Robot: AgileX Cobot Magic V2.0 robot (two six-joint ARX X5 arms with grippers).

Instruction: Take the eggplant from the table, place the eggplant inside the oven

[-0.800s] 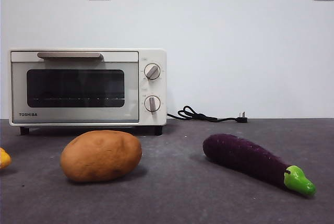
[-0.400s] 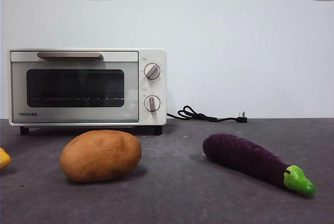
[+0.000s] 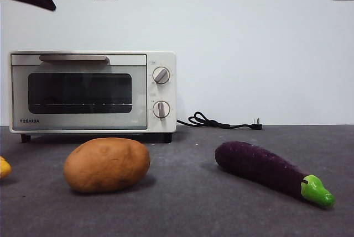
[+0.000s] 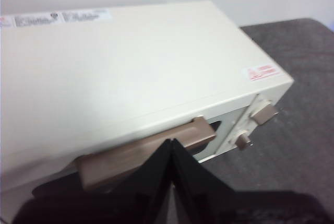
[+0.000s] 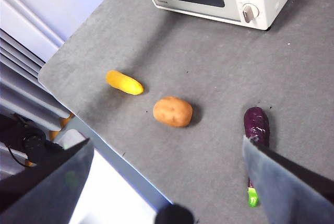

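Purple eggplant [image 3: 269, 170] flat on table [image 3: 188, 204], oven [image 3: 92, 92] door closed

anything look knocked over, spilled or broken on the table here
Nothing stands out. The oven sits square with its door shut, the eggplant and potato lie intact on the table, and the unplugged cord rests behind.

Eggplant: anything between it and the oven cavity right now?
Yes. The oven door is shut, handle up. The left claw, closed, sits above the handle. The potato lies clear of the eggplant. The right claw hangs open high above the table.
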